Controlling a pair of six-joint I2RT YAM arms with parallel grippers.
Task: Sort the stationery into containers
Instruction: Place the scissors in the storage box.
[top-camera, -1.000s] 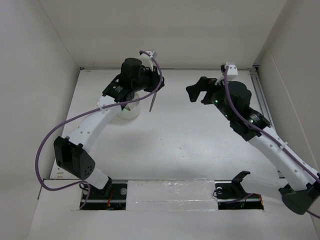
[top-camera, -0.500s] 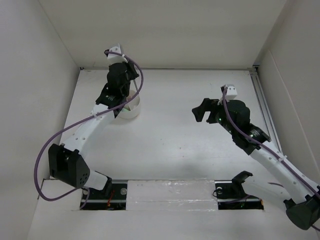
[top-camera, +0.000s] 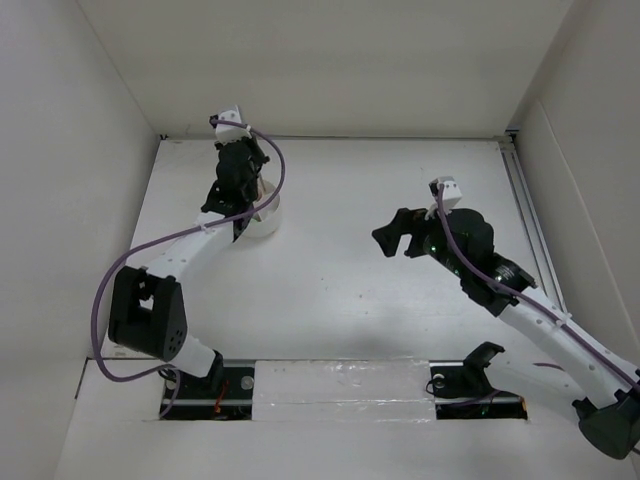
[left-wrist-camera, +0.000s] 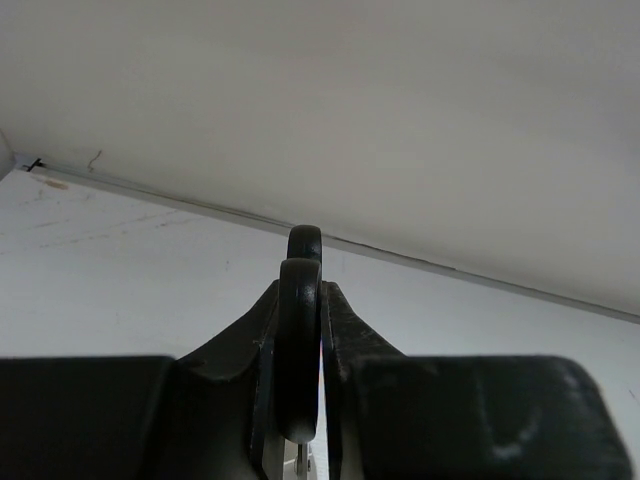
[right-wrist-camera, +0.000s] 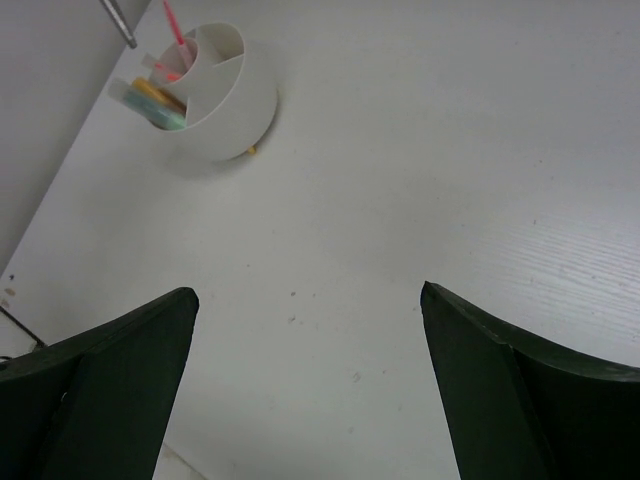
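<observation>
**Scissors poised over the cup**

The left gripper (left-wrist-camera: 302, 295) is clamped on the black handles of the scissors (left-wrist-camera: 304, 240), long axis near vertical and blades down. The metal tip shows at the upper left of the right wrist view, just above the white cup (right-wrist-camera: 215, 95). The right gripper (right-wrist-camera: 310, 300), fingers apart and empty, is well apart.

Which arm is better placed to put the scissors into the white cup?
Left. The left gripper is shut on the scissors, close to the cup. The right gripper is open, empty and far off across the table.
</observation>
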